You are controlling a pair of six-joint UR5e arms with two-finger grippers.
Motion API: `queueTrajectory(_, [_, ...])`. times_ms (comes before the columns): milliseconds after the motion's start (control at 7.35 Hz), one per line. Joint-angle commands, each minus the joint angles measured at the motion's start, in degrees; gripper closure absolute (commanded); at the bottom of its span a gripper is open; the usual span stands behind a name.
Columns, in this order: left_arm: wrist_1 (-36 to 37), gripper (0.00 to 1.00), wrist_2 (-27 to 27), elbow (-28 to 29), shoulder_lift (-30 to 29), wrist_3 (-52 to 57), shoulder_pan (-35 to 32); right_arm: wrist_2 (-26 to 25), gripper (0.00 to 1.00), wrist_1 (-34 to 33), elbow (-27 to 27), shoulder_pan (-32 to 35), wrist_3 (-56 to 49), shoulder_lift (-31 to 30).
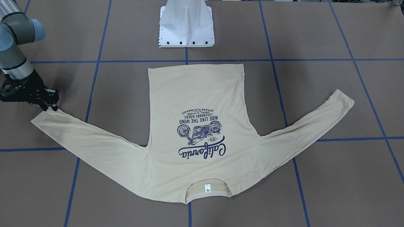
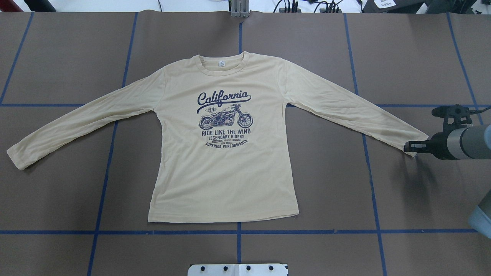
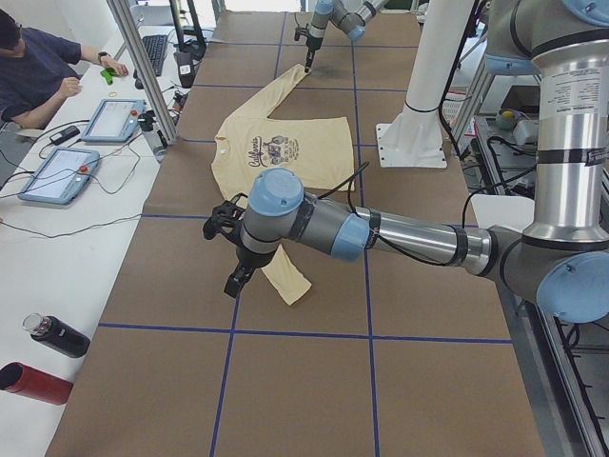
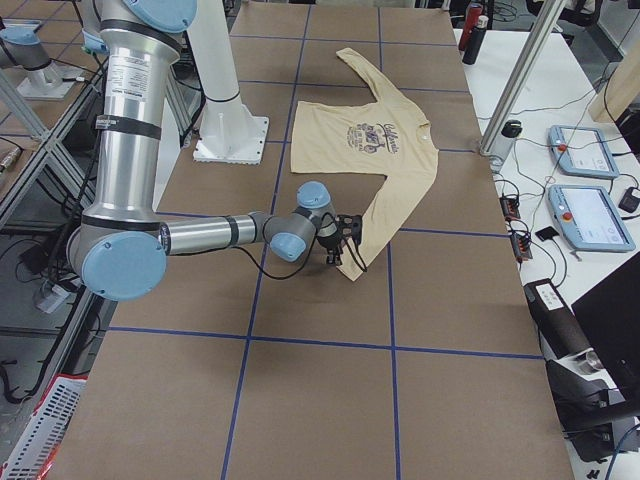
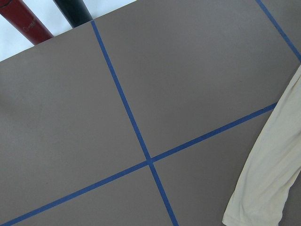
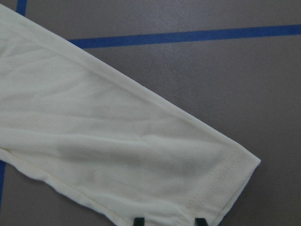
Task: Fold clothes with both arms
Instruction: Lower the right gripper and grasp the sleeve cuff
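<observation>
From the front, the yellow shirt (image 1: 195, 91) lies flat and face up on the brown table (image 1: 315, 31), with both sleeves spread wide. The right gripper (image 1: 50, 107) sits at the end of one sleeve (image 1: 88, 138). From above, it is right at that cuff. From the left end, the left gripper (image 3: 235, 278) hangs near the other sleeve (image 3: 290, 281); I cannot tell if its fingers are apart or together. Its camera shows that sleeve end beside blue tape (image 5: 127, 117). The right camera shows two fingertips (image 6: 138, 220) apart at the cuff edge.
</observation>
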Motion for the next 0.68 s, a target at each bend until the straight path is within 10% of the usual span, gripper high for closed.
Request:
queueTrajectory(0, [0.0, 0.0, -0.1, 0.0, 0.0, 0.0, 0.0, 0.1, 0.54, -0.2, 0.1, -0.5, 0.0, -0.1])
queueTrajectory(408, [0.0, 0.0, -0.1, 0.0, 0.0, 0.0, 0.0, 0.1, 0.62, -0.2, 0.2, -0.7, 0.0, -0.4])
queueTrajectory(544, [0.0, 0.0, -0.1, 0.0, 0.0, 0.0, 0.0, 0.2, 0.99, -0.2, 0.2, -0.7, 0.0, -0.5])
